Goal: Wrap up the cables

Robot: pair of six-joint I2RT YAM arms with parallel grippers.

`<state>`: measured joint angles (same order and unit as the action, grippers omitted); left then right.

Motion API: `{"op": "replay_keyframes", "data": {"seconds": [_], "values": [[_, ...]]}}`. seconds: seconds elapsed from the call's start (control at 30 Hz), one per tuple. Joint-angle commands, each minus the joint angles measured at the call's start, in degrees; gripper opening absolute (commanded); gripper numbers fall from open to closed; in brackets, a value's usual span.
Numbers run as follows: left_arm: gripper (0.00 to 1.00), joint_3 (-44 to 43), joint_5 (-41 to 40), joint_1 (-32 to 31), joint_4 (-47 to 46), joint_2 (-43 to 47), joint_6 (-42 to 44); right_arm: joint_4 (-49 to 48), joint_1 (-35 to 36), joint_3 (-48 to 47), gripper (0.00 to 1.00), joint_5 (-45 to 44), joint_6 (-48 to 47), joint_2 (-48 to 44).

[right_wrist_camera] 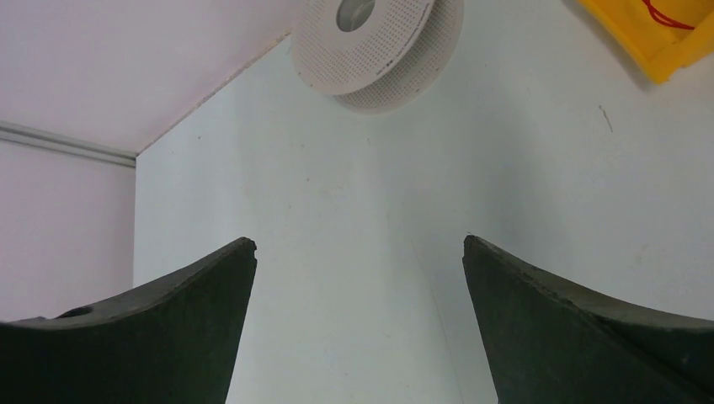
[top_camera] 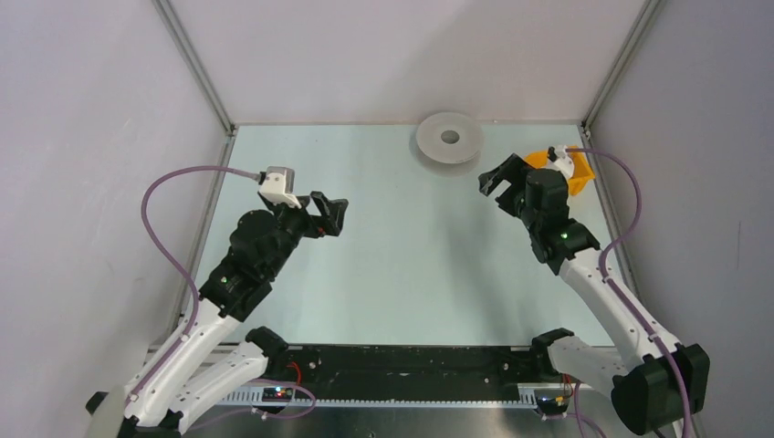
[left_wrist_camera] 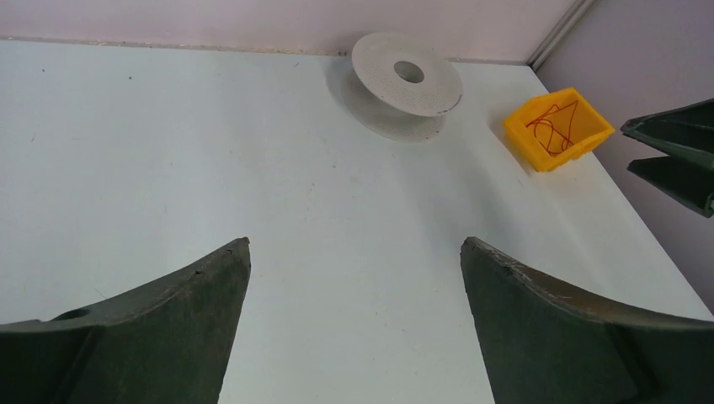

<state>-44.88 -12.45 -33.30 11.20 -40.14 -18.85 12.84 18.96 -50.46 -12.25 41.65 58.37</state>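
Observation:
The thin reddish-brown cable (left_wrist_camera: 556, 124) lies coiled inside a small yellow bin (left_wrist_camera: 589, 143) at the table's far right; a bit of it shows in the right wrist view (right_wrist_camera: 669, 17). The pale grey spool (top_camera: 449, 138) lies flat at the far edge, also in the left wrist view (left_wrist_camera: 407, 82) and the right wrist view (right_wrist_camera: 375, 42). My left gripper (top_camera: 334, 214) is open and empty, above the table's left middle. My right gripper (top_camera: 497, 181) is open and empty, hovering just left of the bin (top_camera: 579, 176) and below the spool.
The pale table (top_camera: 402, 265) is fenced by grey walls with metal corner posts (top_camera: 196, 73). Lilac arm cables (top_camera: 164, 196) loop beside both arms. A black rail (top_camera: 411, 360) runs along the near edge between the arm bases.

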Motion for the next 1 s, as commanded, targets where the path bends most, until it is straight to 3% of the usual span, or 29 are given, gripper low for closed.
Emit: {"op": "replay_keyframes", "data": {"seconds": [0.0,0.23,0.47,0.77,0.97], "values": [[0.98,-0.28,-0.94,0.51,-1.99,0.3,1.45,-5.52,-1.11,-0.65,0.98,0.45,-1.35,1.8],[0.98,-0.11,-0.96,0.91,-1.93,0.86,1.41,-10.49,-1.69,-0.68,0.98,-0.41,-1.34,6.33],[0.98,-0.12,-0.5,0.96,-2.03,1.86,1.32,-21.37,-3.99,-0.67,0.97,0.88,-2.93,16.45],[0.98,-0.1,1.33,0.96,-1.98,2.05,0.42,-49.1,-7.66,-0.74,0.79,8.63,1.15,34.76],[0.98,0.12,0.71,1.01,-2.04,2.18,0.57,-65.8,-9.63,-2.82,0.72,14.38,10.45,49.62]]}}
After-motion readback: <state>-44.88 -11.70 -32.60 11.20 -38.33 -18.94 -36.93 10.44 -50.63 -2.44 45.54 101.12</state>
